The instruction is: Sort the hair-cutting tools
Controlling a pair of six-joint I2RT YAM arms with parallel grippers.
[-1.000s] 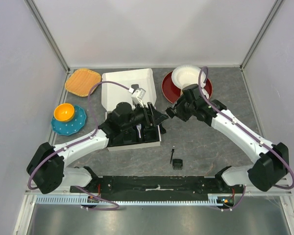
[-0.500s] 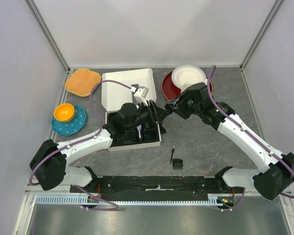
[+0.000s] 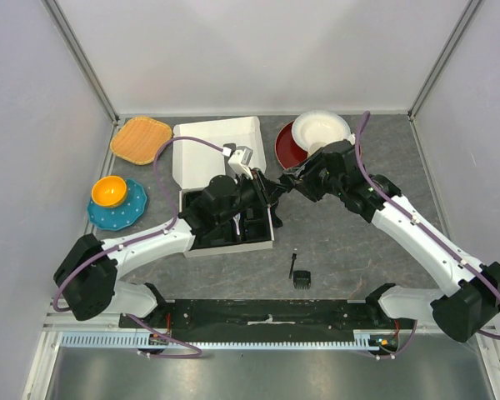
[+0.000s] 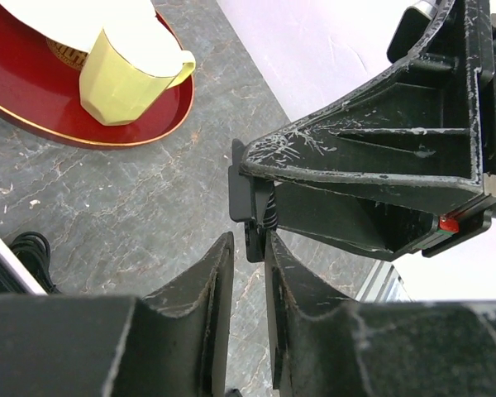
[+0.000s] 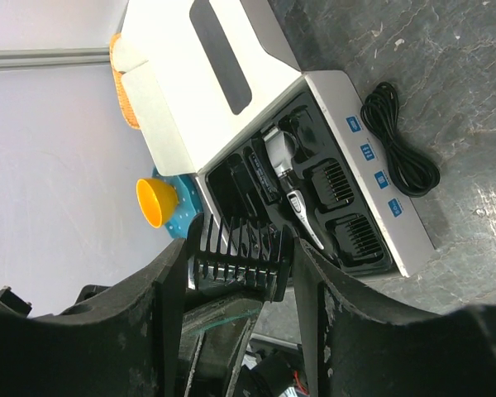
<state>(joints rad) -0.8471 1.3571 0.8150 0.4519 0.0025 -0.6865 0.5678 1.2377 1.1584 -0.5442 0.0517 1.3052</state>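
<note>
A small black comb attachment sits between the fingers of my right gripper, touching both. My left gripper is nearly closed, with the comb's thin edge between its tips. In the top view the left gripper and right gripper meet just right of the white box with the black tray. The silver and black clipper and two more combs lie in the tray. A loose comb and the thin brush lie on the table in front.
A black coiled cable lies beside the box. A red plate with a white bowl and a yellow cup is at the back right. A woven orange plate and an orange bowl on a blue plate are at left.
My right gripper has risen a little and meets the left gripper by the box's right edge. The left gripper has risen slightly towards it. The loose comb and brush have not moved.
</note>
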